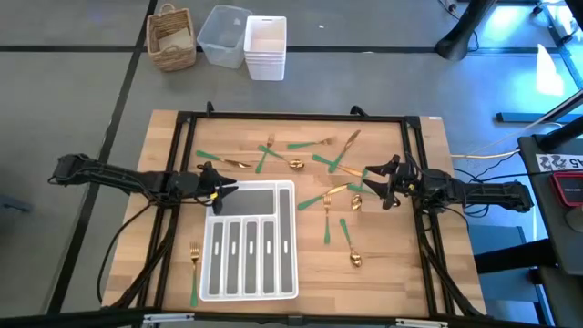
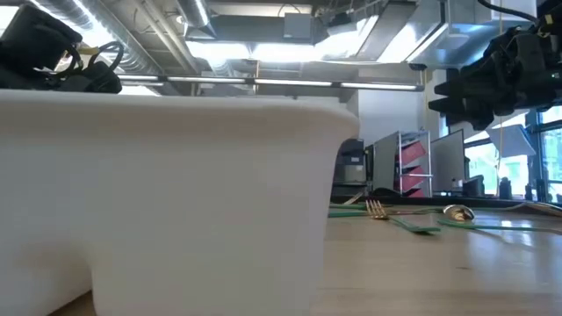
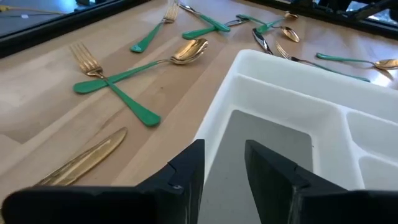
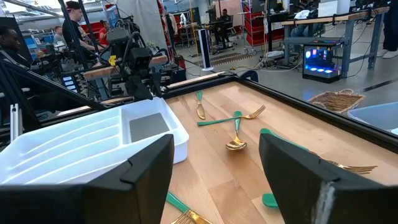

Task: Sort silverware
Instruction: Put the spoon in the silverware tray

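The silverware, gold heads on green handles, lies scattered on the wooden table. A fork (image 3: pixel 102 78) crosses a spoon (image 3: pixel 186 51), with a knife (image 3: pixel 87 158) nearer. More pieces (image 1: pixel 326 219) lie to the right, and one fork (image 1: pixel 194 269) lies left of the white tray (image 1: pixel 250 241). My left gripper (image 1: pixel 228 189) (image 3: pixel 224 180) hovers over the tray's far left corner, open by a narrow gap with nothing in it. My right gripper (image 1: pixel 367 180) (image 4: pixel 214 168) hangs wide open above the pieces right of the tray, touching nothing.
The tray has a wide far compartment (image 3: pixel 267 143) and several long slots. Beyond the table's far edge stand a wicker basket (image 1: pixel 173 38), a clear tub (image 1: pixel 223 35) and stacked white bins (image 1: pixel 266 47). A black frame (image 1: pixel 301 118) borders the table. People are in the room behind.
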`<state>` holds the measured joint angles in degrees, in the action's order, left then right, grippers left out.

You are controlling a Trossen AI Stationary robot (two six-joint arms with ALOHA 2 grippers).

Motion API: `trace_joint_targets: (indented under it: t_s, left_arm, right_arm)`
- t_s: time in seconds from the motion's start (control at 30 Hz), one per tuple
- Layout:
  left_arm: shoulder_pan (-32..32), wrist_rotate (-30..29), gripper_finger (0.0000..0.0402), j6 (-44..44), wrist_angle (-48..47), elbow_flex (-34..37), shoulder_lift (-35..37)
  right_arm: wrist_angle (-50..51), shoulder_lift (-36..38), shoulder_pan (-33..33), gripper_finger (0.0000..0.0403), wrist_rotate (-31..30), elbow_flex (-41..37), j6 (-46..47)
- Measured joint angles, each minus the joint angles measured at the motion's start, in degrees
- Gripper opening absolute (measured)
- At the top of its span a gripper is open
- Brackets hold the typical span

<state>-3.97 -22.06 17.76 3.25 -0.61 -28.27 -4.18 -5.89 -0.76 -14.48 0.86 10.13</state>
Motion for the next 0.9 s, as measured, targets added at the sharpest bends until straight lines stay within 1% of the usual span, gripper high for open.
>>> trace_joint_targets:
  t_s: [0.13,0.23,0.37,0.47,0.5,0.57,0.7,0.8,0.9]
  left_arm:
    - [0.0,0.0,0.0109,0.2,0.0,0.0,0.0]
    - [0.0,0.0,0.0109,0.1,0.0,0.0,0.0]
    - [0.0,0.0,0.0109,-0.7,0.0,0.0,0.0]
    - [0.0,0.0,0.0109,-1.7,0.0,0.0,0.0]
    - [0.0,0.0,0.0109,-1.6,0.0,0.0,0.0]
    - [0.0,0.0,0.0109,-0.9,0.0,0.0,0.0]
    - [0.0,0.0,0.0109,1.0,0.0,0.0,0.0]
    - [0.0,-0.1,0.0109,1.5,0.0,0.0,0.0]
    - [0.0,-0.1,0.0109,1.3,0.0,0.0,0.0]
  right_arm:
    - [-1.1,0.0,0.0,0.0239,-1.5,0.0,-1.0]
    - [-1.7,0.0,0.0,0.0239,-0.4,0.0,1.0]
    - [-6.3,0.0,0.0,0.0239,1.0,0.0,4.4]
    - [-11.3,0.0,0.0,0.0239,1.0,0.1,4.7]
    - [-11.5,0.0,0.0,0.0239,0.8,0.6,4.6]
    - [-9.0,0.0,0.0,0.0239,-0.1,3.0,4.3]
    - [2.9,-2.2,0.0,0.0239,-2.8,11.7,3.1]
    - [12.4,-7.3,0.0,0.0239,-4.0,20.0,3.1]
    - [21.6,-14.8,0.0,0.0239,-4.0,28.4,3.0]
